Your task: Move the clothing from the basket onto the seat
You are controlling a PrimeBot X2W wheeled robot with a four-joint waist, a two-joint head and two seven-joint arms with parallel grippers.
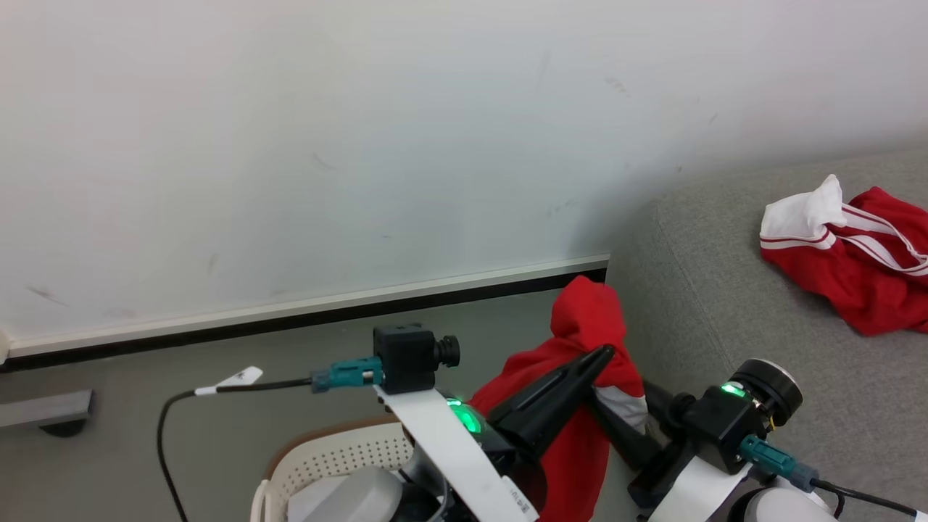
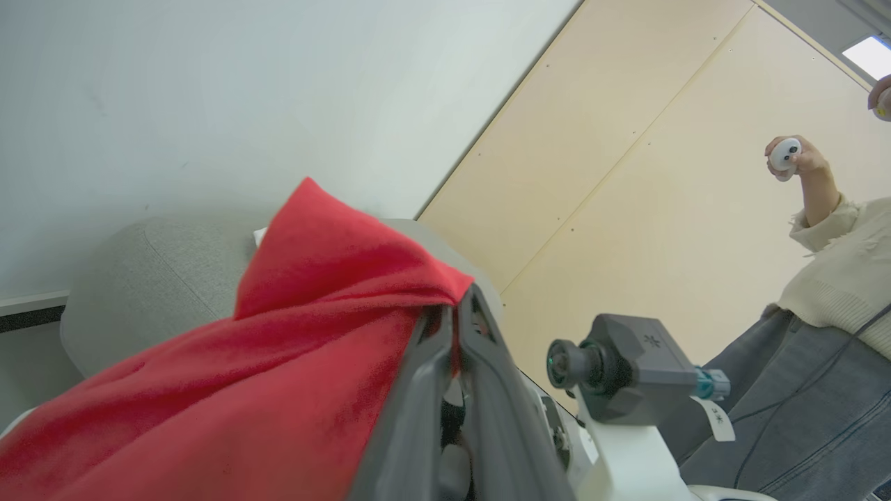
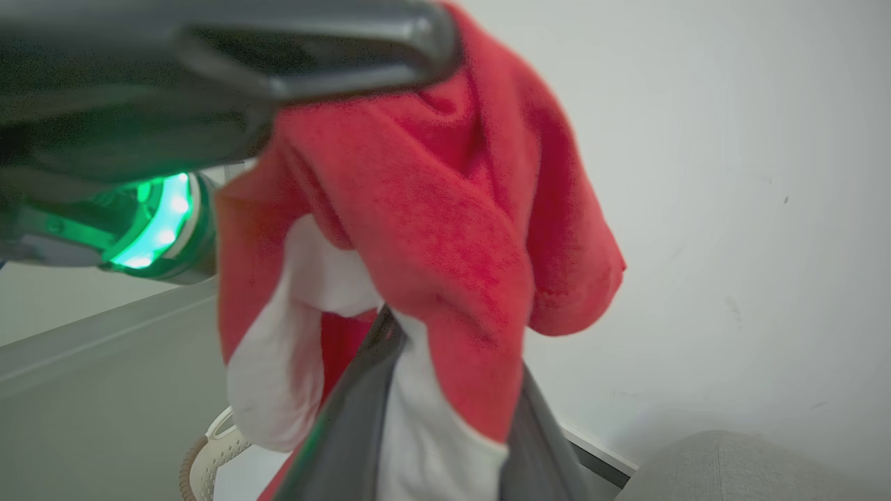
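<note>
Basket (image 1: 326, 460) sits low at left, with open floor (image 1: 217, 406) and bare wall (image 1: 362, 145) beyond. Left arm slants up and rightward above it. Left gripper (image 1: 603, 355) is clamped on the red clothing (image 1: 587, 319), which hangs just beside the seat's (image 1: 725, 326) rounded edge. Right gripper (image 3: 445, 390) angles in from the right, jaws apart astride a white panel; pinching or not, cannot tell. Another red-and-white garment (image 1: 848, 261) lies farther right on the seat, with bare cushion between.
</note>
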